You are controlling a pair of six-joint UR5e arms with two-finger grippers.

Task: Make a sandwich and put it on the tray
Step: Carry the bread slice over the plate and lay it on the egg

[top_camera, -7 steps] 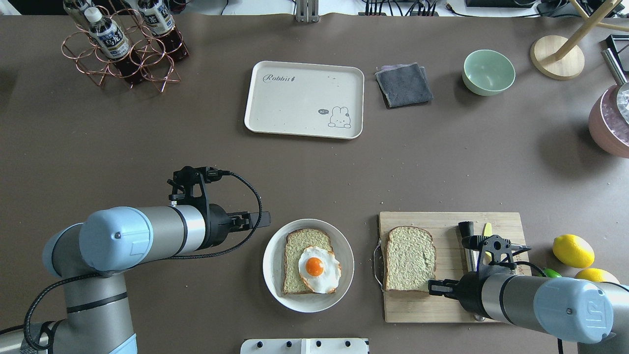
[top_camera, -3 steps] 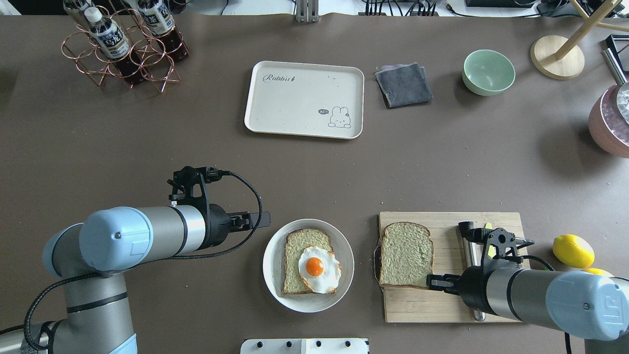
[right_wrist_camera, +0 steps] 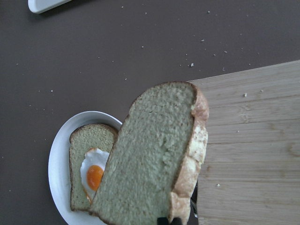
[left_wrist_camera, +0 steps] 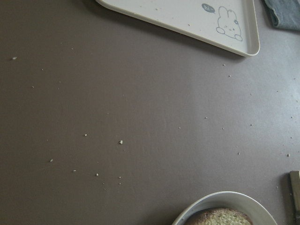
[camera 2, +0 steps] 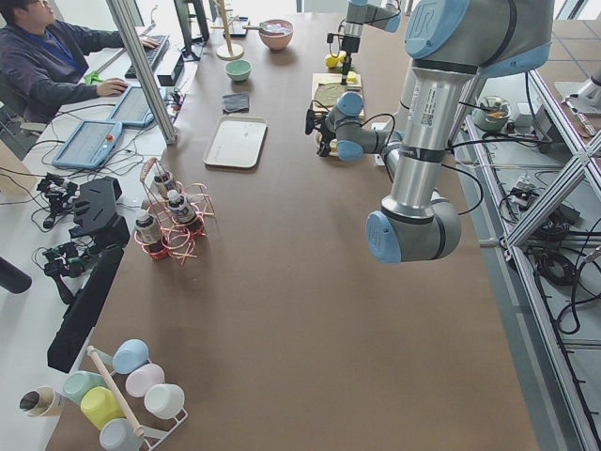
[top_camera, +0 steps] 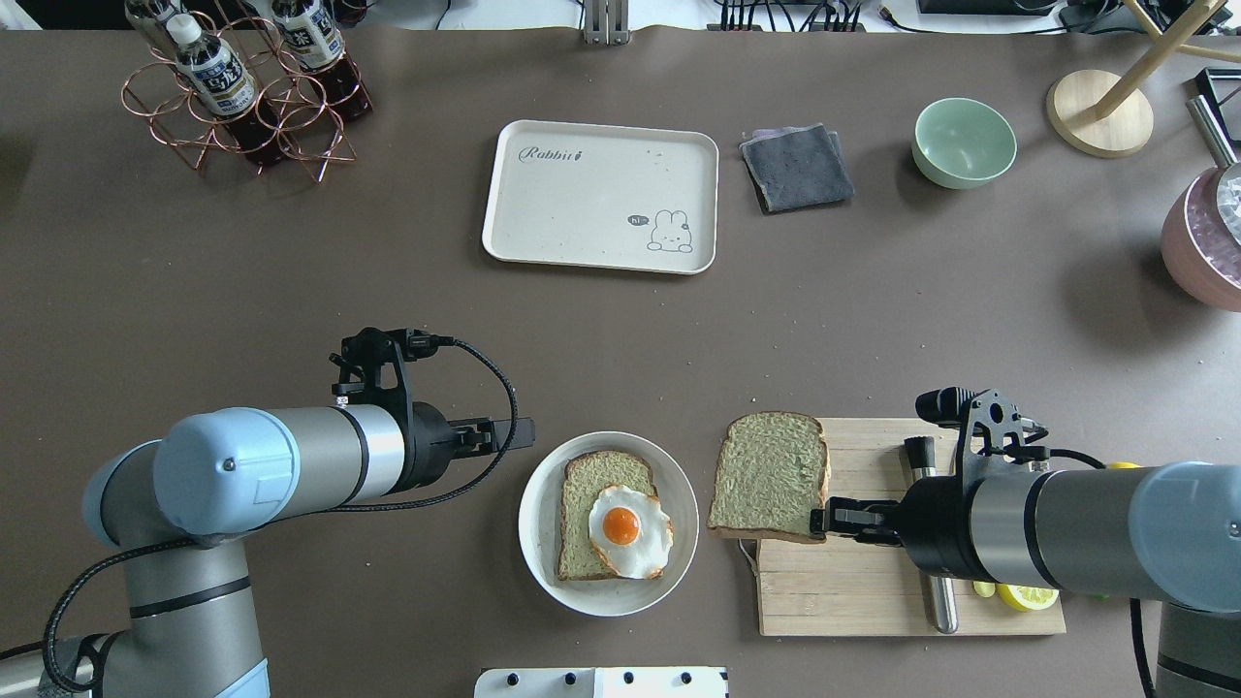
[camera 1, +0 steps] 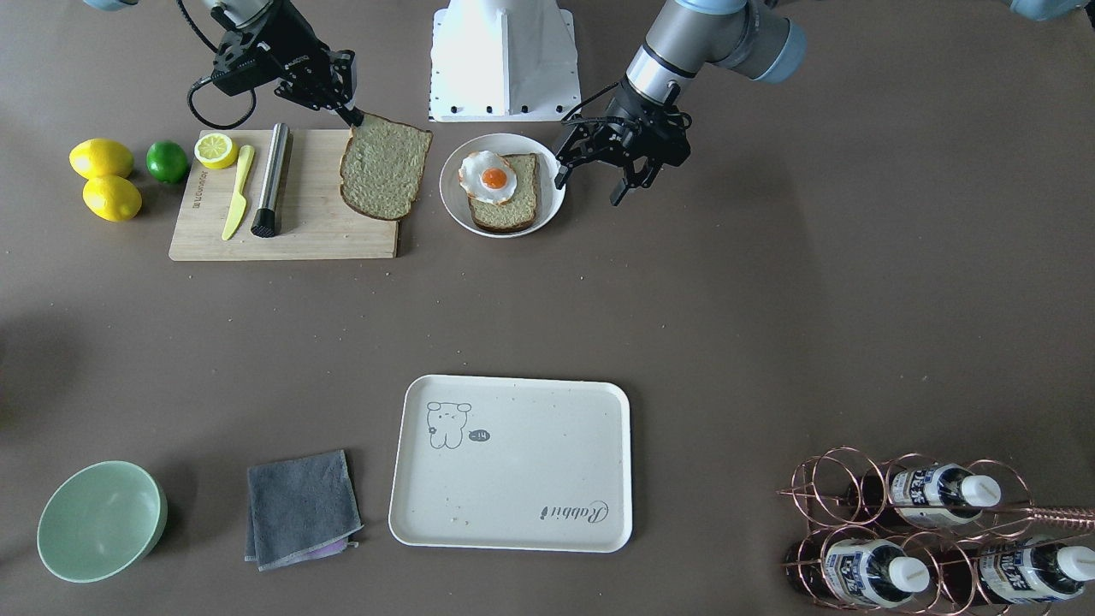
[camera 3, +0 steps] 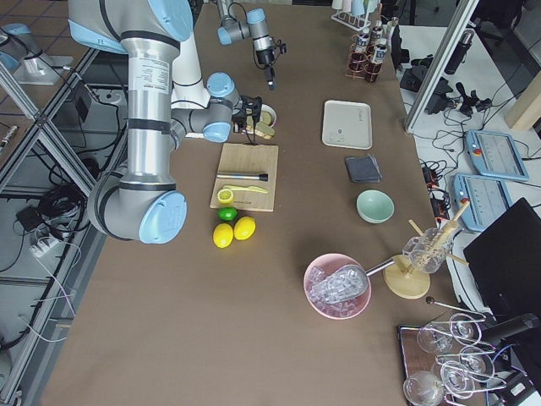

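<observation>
My right gripper is shut on the near edge of one bread slice and holds it in the air, tilted, over the left end of the wooden cutting board. The right wrist view shows the slice close up. The other bread slice lies on the round white plate with the fried egg on it. My left gripper is open and empty, just left of the plate. The cream tray lies empty at the far middle of the table.
A steel rod, a yellow knife and a lemon half lie on the board. Lemons and a lime sit beside it. A grey cloth, a green bowl and a bottle rack stand at the back.
My right gripper has lifted the bread slice off the cutting board and carried it left toward the plate. The left arm has not moved.
</observation>
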